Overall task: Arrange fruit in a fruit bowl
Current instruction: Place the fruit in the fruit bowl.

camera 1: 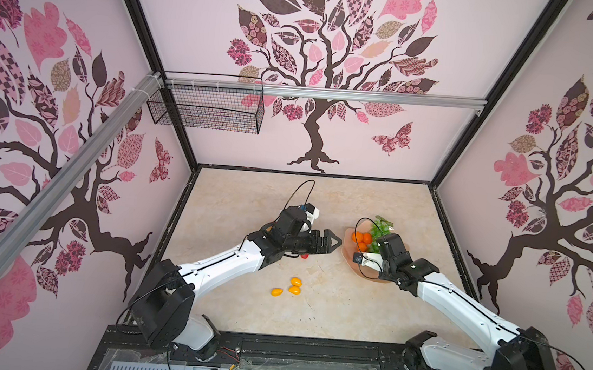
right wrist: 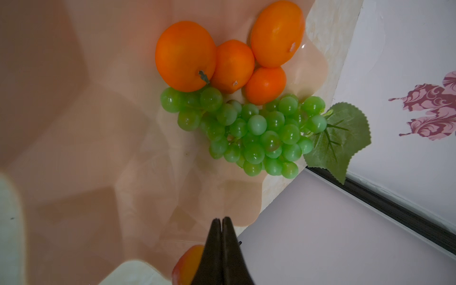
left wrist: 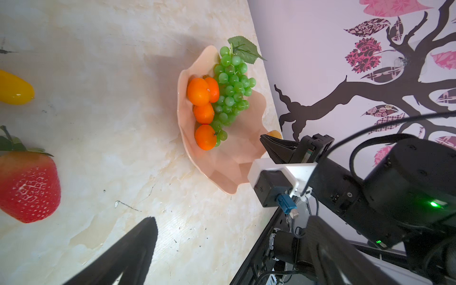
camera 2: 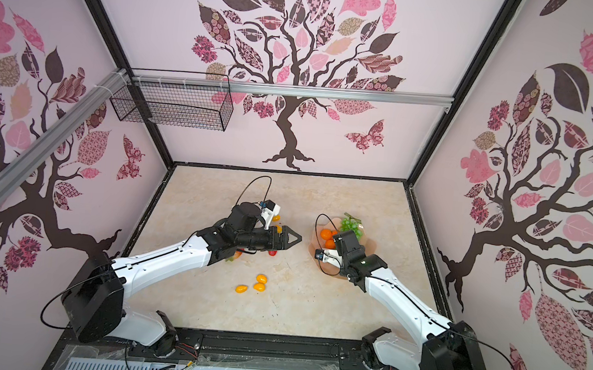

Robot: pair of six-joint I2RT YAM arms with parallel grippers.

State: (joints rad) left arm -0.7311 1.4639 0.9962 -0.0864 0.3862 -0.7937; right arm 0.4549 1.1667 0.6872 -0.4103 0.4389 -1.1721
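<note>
The peach-pink fruit bowl (camera 1: 349,250) (left wrist: 222,172) sits at the table's right, holding several tangerines (camera 1: 361,238) (right wrist: 185,56) and a green grape bunch (camera 1: 381,228) (right wrist: 256,133). Over the bowl's wall side, my right gripper (right wrist: 222,219) (left wrist: 262,138) is shut on nothing. An orange-red fruit (right wrist: 187,264) lies under its tips by the rim. At mid-table, left of the bowl, my left gripper (camera 1: 336,241) (left wrist: 234,219) hangs turned on its side, open and empty. On the table lie three yellow-orange ovals (camera 1: 294,287) and a strawberry (camera 1: 304,256) (left wrist: 29,187).
A black wire basket (camera 1: 206,108) hangs from the rail on the back wall at the left. The right wall (left wrist: 320,74) stands close behind the bowl. A black rail (camera 1: 309,352) runs along the table's front edge. Another oval (camera 2: 276,218) lies behind the left wrist.
</note>
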